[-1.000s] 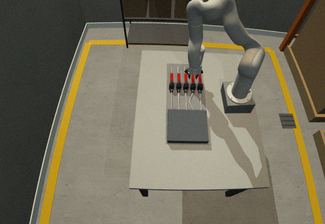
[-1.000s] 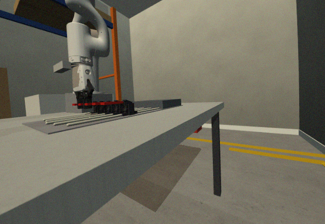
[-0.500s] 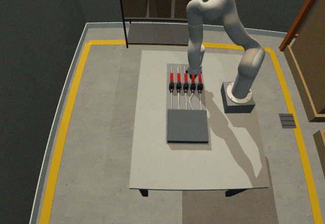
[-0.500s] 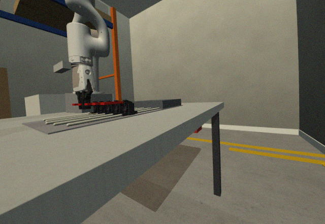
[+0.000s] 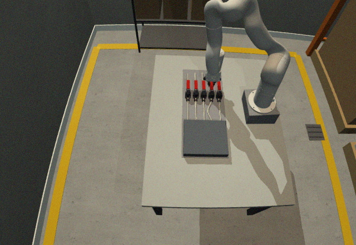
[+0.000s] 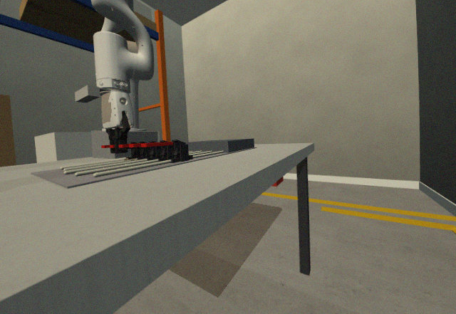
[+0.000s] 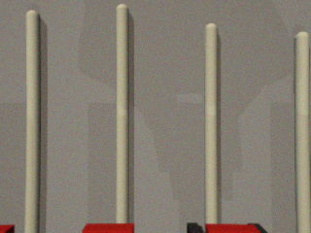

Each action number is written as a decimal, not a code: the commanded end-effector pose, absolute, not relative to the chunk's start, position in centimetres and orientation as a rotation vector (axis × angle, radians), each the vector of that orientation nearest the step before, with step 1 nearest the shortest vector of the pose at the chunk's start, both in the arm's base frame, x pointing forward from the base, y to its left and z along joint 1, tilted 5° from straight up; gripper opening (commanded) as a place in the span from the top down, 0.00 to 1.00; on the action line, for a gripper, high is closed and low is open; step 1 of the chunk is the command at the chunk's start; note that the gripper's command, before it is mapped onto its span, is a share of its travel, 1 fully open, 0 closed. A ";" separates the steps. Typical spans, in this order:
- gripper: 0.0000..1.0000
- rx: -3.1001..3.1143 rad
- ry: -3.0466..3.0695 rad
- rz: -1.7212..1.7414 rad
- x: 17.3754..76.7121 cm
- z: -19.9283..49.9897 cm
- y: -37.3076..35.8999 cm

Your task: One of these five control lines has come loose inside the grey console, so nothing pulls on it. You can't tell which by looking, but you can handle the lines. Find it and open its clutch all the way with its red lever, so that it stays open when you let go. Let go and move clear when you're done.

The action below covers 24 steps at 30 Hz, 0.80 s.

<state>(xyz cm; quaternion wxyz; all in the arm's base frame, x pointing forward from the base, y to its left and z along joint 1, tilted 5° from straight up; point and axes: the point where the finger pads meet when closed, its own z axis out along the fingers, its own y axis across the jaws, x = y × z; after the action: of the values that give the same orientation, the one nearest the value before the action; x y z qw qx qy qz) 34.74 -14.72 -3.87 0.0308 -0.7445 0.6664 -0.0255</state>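
Five cream control lines run across a grey base plate (image 5: 204,93) into the grey console (image 5: 205,137). Each passes a black clutch with a red lever. The fourth line from the left (image 5: 209,110) bends slack between its clutch and the console; the others run straight. My gripper (image 5: 212,81) points straight down and is shut on the far end of the fourth red lever (image 5: 211,86). In the side view the gripper (image 6: 117,142) sits at lever height, and the levers (image 6: 147,144) lie flat. The wrist view shows the held lever (image 7: 225,228) at the bottom edge between dark fingertips, with line tails above.
The arm's base (image 5: 261,110) stands on the table to the right of the plate. A dark shelf rack (image 5: 175,13) stands behind the table. The console also shows in the side view (image 6: 221,144). Cardboard boxes and an orange post are at the far right.
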 end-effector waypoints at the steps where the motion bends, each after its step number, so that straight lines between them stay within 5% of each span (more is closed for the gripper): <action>1: 1.00 -2.294 2.054 -0.079 34.7 -3.8 -14.7; 24: 1.00 -2.294 2.054 -0.079 34.5 -1.8 -14.2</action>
<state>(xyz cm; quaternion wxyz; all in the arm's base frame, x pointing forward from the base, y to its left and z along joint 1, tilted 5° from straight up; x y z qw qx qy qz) 34.52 -14.19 -1.90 0.0306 -0.7445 0.6664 -0.0258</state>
